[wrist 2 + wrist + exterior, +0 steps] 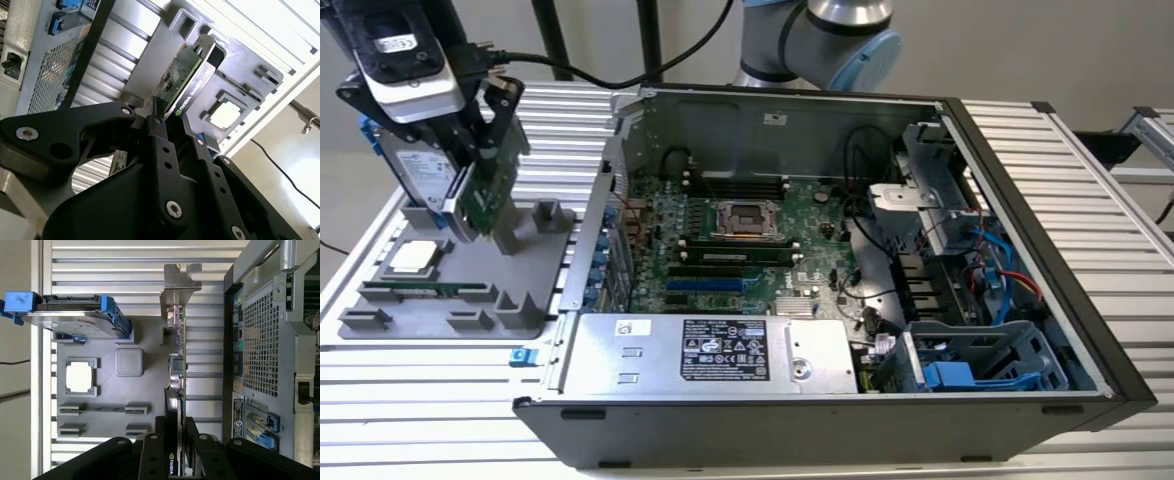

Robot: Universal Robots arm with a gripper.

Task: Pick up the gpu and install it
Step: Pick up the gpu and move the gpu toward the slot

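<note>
gpu (483,195) held on edge, upright, at about 10 o'clock on the exterior view, well apart from the open computer case (1087,300), which fills the middle and the 3 o'clock side. Gripper (478,150) comes down from 11 o'clock and has the card's upper edge; jaws clamped on the gpu, one finger on each face. Both wrist views confirm it: black fingers (160,145) pinch the card, green board on one face, black shroud on the other, gripper (176,427) closed tight around the card's near end. Silver bracket (179,282) sits at the card's far end, away from the fingers. Below the gpu lies a grey fixture tray (467,265) on the slatted table (427,400). Card's lower edge hangs in the air above the tray's upright posts. Hard drive with blue rails (420,170) stands on edge in the tray just beside the gpu, toward 9 o'clock of it in the exterior view; the two are apart. Square processor chip (414,257) lies flat in its tray pocket at 7 o'clock of the card. Thin memory stick (440,290) lies in a slot nearer 6 o'clock. Inside the case: green motherboard (720,250) at the centre, silver power supply (707,350) along the 6 o'clock edge. Case rear panel runs alongside the gpu in the first wrist view, near it, not touching.
</note>
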